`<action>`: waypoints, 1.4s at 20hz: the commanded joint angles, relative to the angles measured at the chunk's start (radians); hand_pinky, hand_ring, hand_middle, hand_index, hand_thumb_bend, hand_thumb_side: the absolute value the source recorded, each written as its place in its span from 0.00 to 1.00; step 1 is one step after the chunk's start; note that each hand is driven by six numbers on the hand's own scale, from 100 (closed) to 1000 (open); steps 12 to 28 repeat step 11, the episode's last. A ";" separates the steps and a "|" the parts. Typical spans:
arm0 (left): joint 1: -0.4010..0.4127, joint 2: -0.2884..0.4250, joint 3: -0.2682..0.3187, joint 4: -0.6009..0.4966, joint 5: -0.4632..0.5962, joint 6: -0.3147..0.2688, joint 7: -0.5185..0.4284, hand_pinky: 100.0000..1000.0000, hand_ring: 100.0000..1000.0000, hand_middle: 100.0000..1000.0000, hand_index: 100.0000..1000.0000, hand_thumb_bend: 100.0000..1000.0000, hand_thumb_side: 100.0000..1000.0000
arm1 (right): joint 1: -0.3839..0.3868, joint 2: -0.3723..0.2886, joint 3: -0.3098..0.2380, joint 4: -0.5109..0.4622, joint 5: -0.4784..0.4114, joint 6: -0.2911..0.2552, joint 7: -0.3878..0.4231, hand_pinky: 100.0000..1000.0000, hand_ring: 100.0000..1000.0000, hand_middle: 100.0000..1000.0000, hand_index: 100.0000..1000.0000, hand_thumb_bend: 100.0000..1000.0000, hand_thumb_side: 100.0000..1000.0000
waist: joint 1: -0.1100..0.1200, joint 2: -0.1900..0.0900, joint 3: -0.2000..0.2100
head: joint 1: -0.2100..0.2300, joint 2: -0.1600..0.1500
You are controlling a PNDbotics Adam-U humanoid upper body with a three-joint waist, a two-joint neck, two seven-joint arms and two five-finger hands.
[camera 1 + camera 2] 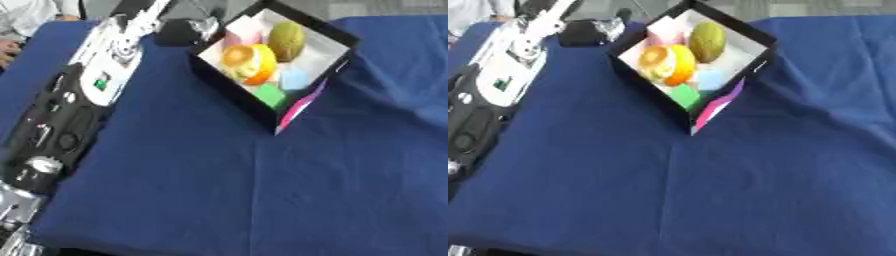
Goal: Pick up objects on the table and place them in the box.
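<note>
Both head eyes look steeply down, close over the blue cloth [262,190], tilted askew. The box [343,39] sits far of centre, further left in the right eye. Both share box, cloth and left arm [83,95].

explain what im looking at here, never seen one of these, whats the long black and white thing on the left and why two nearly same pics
Both pictures come from the two eyes of one camera in a humanoid robot's head, looking down at its work, so they nearly match. The long black, white and silver thing is the robot's left arm, reaching away from the camera. Its left hand sits by the far left corner of the box; I cannot make out its fingers or whether it holds anything. The right hand does not show. The surface is a table under a blue cloth. The black box has a white inside and holds an orange fruit, a green-brown fruit, and pink, green and pale blue blocks.
</note>
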 commanded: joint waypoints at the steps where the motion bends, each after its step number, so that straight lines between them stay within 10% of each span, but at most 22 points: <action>1: 0.058 0.070 0.094 -0.111 0.205 0.016 0.108 0.73 0.66 0.63 0.82 0.03 0.57 | 0.001 -0.032 -0.021 -0.025 0.003 -0.003 -0.015 0.74 0.73 0.65 0.76 0.17 0.36 | -0.016 -0.043 0.005 | -0.007 0.007; 11: 0.317 0.109 0.267 -0.203 0.616 -0.097 0.306 0.77 0.74 0.73 0.84 0.14 0.76 | 0.034 -0.018 -0.039 -0.023 0.010 -0.021 -0.039 0.74 0.73 0.65 0.76 0.20 0.34 | -0.038 -0.041 0.026 | -0.061 0.001; 28: 0.317 0.109 0.267 -0.203 0.616 -0.097 0.306 0.77 0.74 0.73 0.84 0.14 0.76 | 0.034 -0.018 -0.039 -0.023 0.010 -0.021 -0.039 0.74 0.73 0.65 0.76 0.20 0.34 | -0.038 -0.041 0.026 | -0.061 0.001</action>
